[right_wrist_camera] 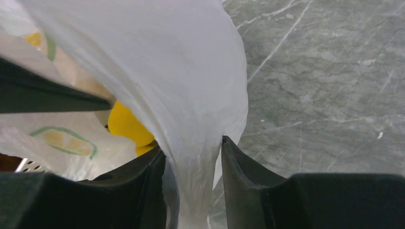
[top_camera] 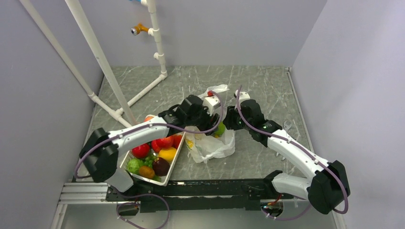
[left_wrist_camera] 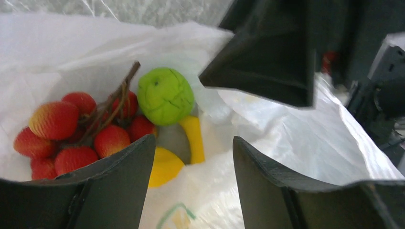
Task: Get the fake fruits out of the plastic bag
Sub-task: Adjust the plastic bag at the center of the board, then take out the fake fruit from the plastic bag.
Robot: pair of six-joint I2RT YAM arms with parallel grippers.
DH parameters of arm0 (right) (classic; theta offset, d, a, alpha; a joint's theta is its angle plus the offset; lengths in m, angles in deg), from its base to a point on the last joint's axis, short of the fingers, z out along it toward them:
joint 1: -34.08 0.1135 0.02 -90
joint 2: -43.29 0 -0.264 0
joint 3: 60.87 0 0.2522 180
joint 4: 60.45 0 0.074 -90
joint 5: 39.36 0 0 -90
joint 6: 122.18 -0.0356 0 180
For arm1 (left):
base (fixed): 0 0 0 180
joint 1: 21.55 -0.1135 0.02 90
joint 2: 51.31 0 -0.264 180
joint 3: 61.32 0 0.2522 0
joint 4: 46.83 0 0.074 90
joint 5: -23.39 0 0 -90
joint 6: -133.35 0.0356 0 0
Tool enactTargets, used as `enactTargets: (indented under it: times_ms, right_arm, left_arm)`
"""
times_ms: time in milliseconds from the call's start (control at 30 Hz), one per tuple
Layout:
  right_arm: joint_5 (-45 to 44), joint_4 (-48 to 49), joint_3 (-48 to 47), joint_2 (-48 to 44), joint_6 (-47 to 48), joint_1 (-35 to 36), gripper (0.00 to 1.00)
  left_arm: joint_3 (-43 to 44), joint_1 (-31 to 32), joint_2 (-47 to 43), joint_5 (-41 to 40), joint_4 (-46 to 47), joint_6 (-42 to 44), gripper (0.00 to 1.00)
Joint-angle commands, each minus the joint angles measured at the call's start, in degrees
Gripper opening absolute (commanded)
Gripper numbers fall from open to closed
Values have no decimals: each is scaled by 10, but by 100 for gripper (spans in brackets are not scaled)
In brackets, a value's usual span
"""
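Note:
The plastic bag (top_camera: 212,145) lies at the table's middle with its mouth held open. In the left wrist view the bag (left_wrist_camera: 286,124) holds a bunch of red strawberry-like fruits (left_wrist_camera: 71,133), a green round fruit (left_wrist_camera: 165,95), a yellow banana (left_wrist_camera: 195,138) and a yellow-orange round fruit (left_wrist_camera: 165,167). My left gripper (left_wrist_camera: 193,140) is open and empty just above the bag's mouth, also seen from the top (top_camera: 210,121). My right gripper (right_wrist_camera: 193,145) is part open around a gathered fold of the bag's rim (right_wrist_camera: 181,71); it shows from above (top_camera: 228,119).
A white wire-mesh basket (top_camera: 179,151) with several other fruits stands left of the bag, under my left arm. A white pipe frame (top_camera: 102,67) rises at the back left. Grey walls close both sides.

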Motion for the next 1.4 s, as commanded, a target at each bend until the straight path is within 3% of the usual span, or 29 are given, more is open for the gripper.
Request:
enactTargets:
  times_ms: [0,67,167,667,800,1133,1200,1367]
  right_arm:
    - [-3,38,-6,-23,0,1,36]
    - [-7,32,-6,-22,-1,1,28]
    - [-8,23,-8,-16,-3,1,23]
    - [-59,-1,-6,-19,-13,-1,19]
    - [-57,1,-2,-19,-15,-2,18]
    - [-51,5,6,-14,-19,-4,18]
    - [-51,7,7,-11,-18,-4,18]
    - [-47,10,10,-4,-17,-5,18]
  left_arm:
    - [74,1,64,-41,5,61,67]
    - [90,2,90,-61,7,70,68]
    - [121,1,130,-79,0,103,71]
    - [149,-1,223,-127,58,148,74]
    - [157,-4,234,-139,74,155,67]
    - [186,-15,275,-132,65,159,36]
    - [187,-15,279,-137,63,163,34]
    - [190,-17,283,-133,50,165,39]
